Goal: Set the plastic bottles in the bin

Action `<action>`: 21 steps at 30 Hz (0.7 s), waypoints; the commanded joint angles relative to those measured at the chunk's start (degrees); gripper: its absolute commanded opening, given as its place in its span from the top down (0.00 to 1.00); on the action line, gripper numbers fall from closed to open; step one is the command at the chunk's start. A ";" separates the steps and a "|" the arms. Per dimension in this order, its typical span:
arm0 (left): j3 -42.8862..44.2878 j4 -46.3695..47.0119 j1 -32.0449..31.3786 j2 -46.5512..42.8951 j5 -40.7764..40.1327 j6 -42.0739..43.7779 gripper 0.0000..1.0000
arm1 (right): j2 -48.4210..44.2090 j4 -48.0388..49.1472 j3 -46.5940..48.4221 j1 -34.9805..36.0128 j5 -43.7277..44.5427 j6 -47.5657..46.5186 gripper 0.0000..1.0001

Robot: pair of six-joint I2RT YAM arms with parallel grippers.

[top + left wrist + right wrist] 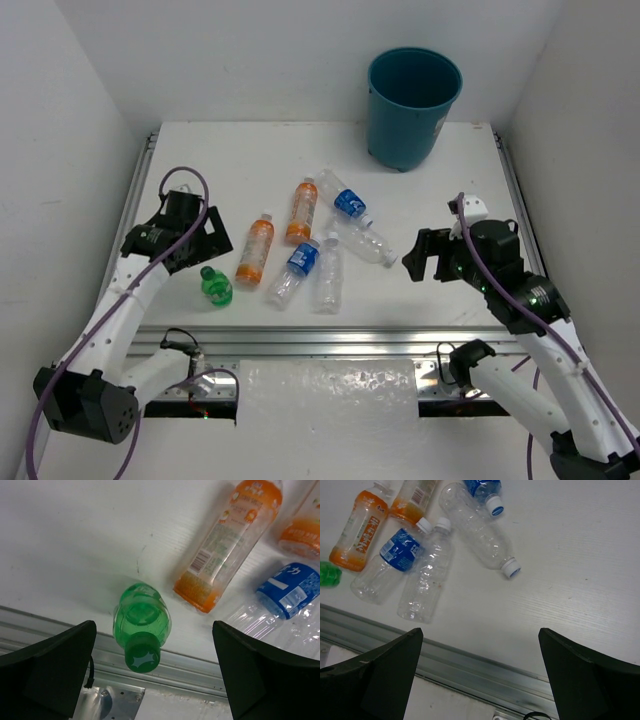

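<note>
Left arm base (85, 400): nearest the top camera, at the near edge of the white table (460, 180).
Left gripper (200, 250): just beside the stubby green plastic bottle (215, 287), on its far side, not touching it.
Right gripper (415, 260): near the cap end of a plain clear plastic bottle (365, 243), apart from it.
Other bottles: two orange plastic bottles (255, 250), two blue-labelled clear bottles (298, 268) and a second plain clear bottle (327, 272) lie clustered between the arms.
Round teal-blue plastic bin (405, 125): upright at the far edge, well apart from every bottle. All seven bottles are on the table.

Left fingers (55, 665): spread wide, holding nothing. The green bottle sits centred between them, cap toward the lens, apparently upright.
Nearest orange bottle: its base lies just beside the green body, with a narrow gap.
Aluminium rail (50, 625): runs close along the green bottle's near side.
Step in hand (judgement): grasp the green bottle. Descend straight and keep it centred. Close on the body below the cap. Keep the finger on the orange side clear of that bottle. The body is light and round, so one-sided contact may tip it.

Right fingers (590, 675): spread wide, holding nothing.
Plain clear bottle: lies diagonally ahead of the right fingers, white cap toward them.
</note>
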 commanded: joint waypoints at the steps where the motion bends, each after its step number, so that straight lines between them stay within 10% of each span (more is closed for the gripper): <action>1: 1.83 -3.18 -0.39 1.50 1.92 0.18 0.00 | -0.24 0.29 2.98 0.24 -2.93 0.60 0.01; 9: -0.98 -6.52 -0.39 3.88 2.54 -1.76 0.04 | -1.91 2.22 0.35 0.33 -7.17 1.48 0.01; 21: -0.02 -7.92 -0.39 5.72 3.59 -1.67 0.66 | -2.79 2.05 0.17 0.24 -6.28 0.25 0.01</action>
